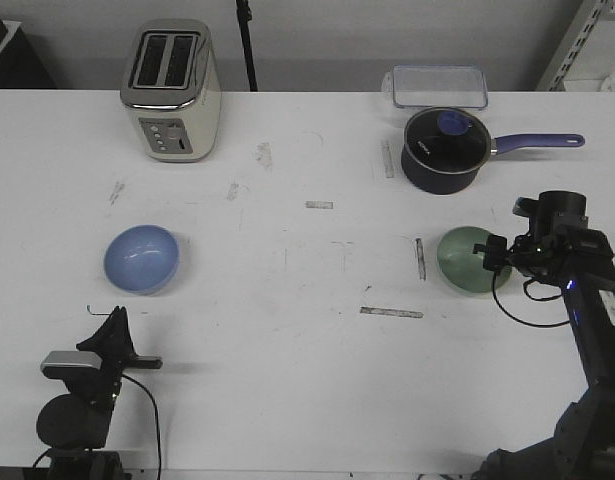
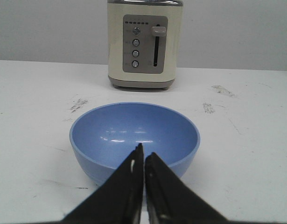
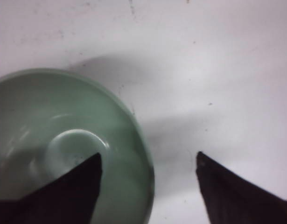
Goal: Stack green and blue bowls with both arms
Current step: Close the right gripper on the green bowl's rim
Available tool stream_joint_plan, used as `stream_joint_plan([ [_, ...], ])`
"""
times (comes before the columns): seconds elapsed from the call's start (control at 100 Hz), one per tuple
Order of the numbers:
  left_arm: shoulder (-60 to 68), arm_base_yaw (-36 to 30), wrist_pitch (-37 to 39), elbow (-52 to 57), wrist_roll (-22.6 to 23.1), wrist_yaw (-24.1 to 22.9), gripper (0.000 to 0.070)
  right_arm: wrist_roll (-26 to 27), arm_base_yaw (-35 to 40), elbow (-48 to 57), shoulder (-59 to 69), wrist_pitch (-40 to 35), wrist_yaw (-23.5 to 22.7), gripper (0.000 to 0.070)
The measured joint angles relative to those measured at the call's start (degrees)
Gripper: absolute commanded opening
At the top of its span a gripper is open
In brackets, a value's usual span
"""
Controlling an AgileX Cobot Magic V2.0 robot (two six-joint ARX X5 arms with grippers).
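The blue bowl (image 1: 142, 258) sits upright on the white table at the left. It fills the middle of the left wrist view (image 2: 134, 137). My left gripper (image 1: 115, 318) is shut and empty, low near the front edge, just short of the bowl's near side (image 2: 144, 156). The green bowl (image 1: 465, 258) sits on the table at the right. My right gripper (image 1: 494, 255) is open above its right rim. In the right wrist view one finger is over the bowl's inside (image 3: 64, 154) and the other is outside over bare table, with the gripper (image 3: 149, 161) straddling the rim.
A cream toaster (image 1: 173, 90) stands at the back left, also in the left wrist view (image 2: 145, 44). A dark blue saucepan (image 1: 445, 148) with a glass lid stands behind the green bowl, its handle pointing right. A clear lidded box (image 1: 439, 86) lies at the back.
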Motion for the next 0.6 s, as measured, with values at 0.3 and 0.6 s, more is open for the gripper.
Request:
stream_joint_plan([
  [0.3,0.00,0.00,0.00,0.00,0.00,0.02,0.0002,-0.22,0.13,-0.02,3.39,0.92,-0.24,0.0001],
  [0.6,0.00,0.00,0.00,0.00,0.00,0.00,0.0002,-0.15,0.17,-0.02,-1.46,2.36,-0.09,0.0001],
])
